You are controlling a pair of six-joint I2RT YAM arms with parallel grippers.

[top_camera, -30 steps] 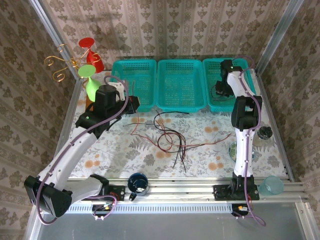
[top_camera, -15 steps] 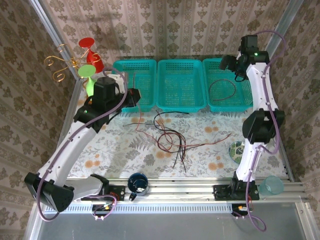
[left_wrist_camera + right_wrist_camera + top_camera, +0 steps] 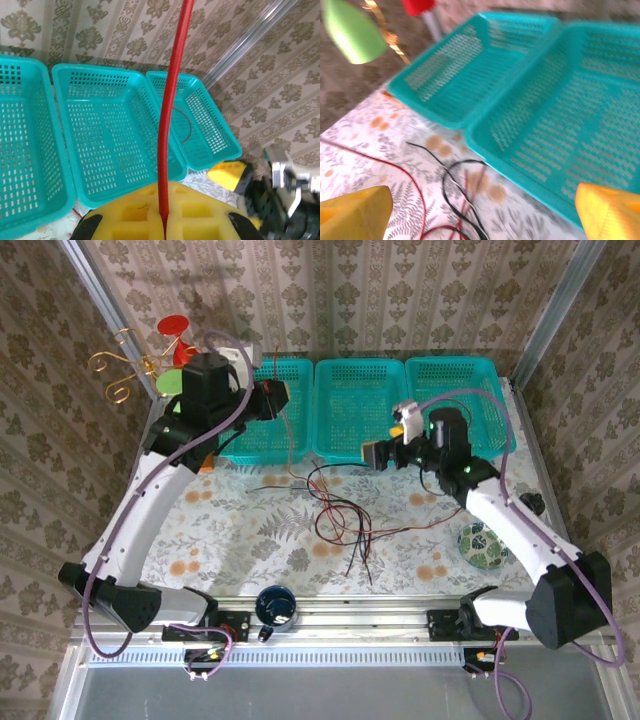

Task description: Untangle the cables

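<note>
The cables (image 3: pixel 340 520) lie in a loose tangle of black and dark red wires on the floral table, in front of the middle basket. They also show as cables (image 3: pixel 455 200) in the right wrist view. My left gripper (image 3: pixel 272 400) is raised over the left basket, shut on a red cable (image 3: pixel 170 100) pinched between its yellow pads (image 3: pixel 130 215). That red cable (image 3: pixel 288 445) hangs from it down to the table. My right gripper (image 3: pixel 390 438) hovers open above the tangle's far side, its yellow fingertips (image 3: pixel 355 210) wide apart with nothing between them. A dark cable (image 3: pixel 187 125) lies in the right basket.
Three teal baskets stand in a row at the back: left (image 3: pixel 300 445), middle (image 3: pixel 362 410), right (image 3: pixel 470 380). A gold stand with green and red cups (image 3: pixel 172 380) is back left. A dark blue cup (image 3: pixel 275 605) sits at the front edge and a patterned bowl (image 3: pixel 482 545) at the right.
My right arm left the right basket, where a cable now lies, and swung down-left over the table, opening. My left gripper rose toward the back with the red cable.
</note>
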